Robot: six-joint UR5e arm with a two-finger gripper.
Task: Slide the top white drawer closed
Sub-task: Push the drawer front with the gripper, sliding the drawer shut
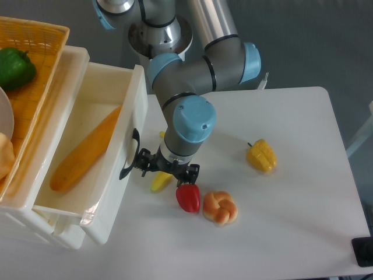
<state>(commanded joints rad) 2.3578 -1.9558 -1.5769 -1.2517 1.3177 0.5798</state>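
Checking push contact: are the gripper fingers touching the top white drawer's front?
Touching, as far as the one camera view shows: the gripper has a left finger pressed against the black handle of the top white drawer, no gap visible.

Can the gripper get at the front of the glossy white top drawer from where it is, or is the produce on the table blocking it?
Probably yes. The gripper sits right beside the top white drawer's black curved handle, nothing between them. The yellow bell pepper and red bell pepper lie on the far side from the drawer.
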